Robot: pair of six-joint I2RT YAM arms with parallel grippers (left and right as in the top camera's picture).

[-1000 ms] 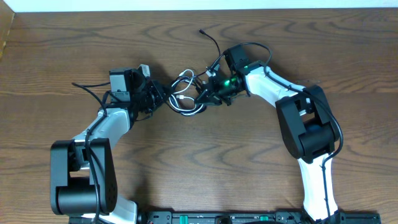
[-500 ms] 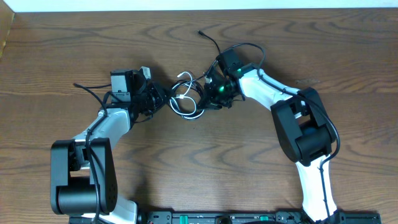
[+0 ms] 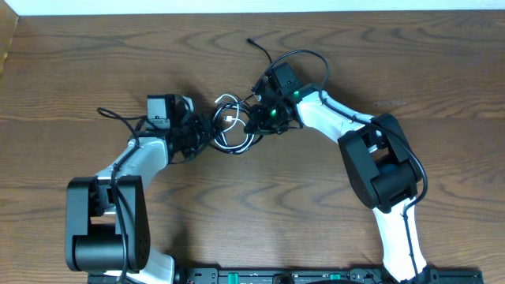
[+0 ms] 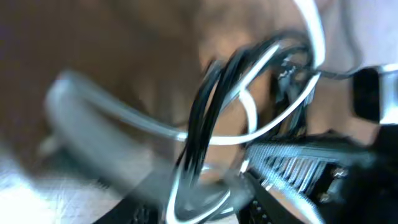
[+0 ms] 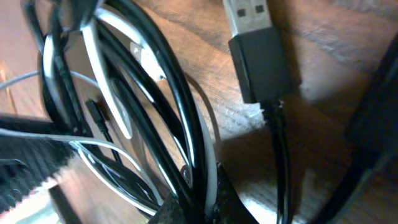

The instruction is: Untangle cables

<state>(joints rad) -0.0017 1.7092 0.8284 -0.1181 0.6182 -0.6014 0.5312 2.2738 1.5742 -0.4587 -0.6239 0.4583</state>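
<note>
Overhead view: the cables [image 3: 234,126] lie as one tangled knot on the desk [image 3: 252,213], toward its far side, between the tips of the left arm [image 3: 142,154] and the right arm [image 3: 335,118]. I see both arms reach inward so that the left jaws meet the knot from its left and the right jaws from its right. One black tail leaves the knot toward the far edge and ends in a small plug [image 3: 250,40], apart from the rest. Right wrist view: the right jaws are clenched on the cables, with the black cords [image 5: 177,99] and a white strand running together into the pinch at the bottom of the frame. A flat black connector [image 5: 258,62] lies on the wood just beside these loops, its metal tip pointing away from the camera. Left wrist view: heavily blurred. The white cord [image 4: 317,37] arcs across a bunch of black loops, which pass just beside one ridged pad [image 4: 292,165]. The left jaws are released, not clamped on anything.
</note>
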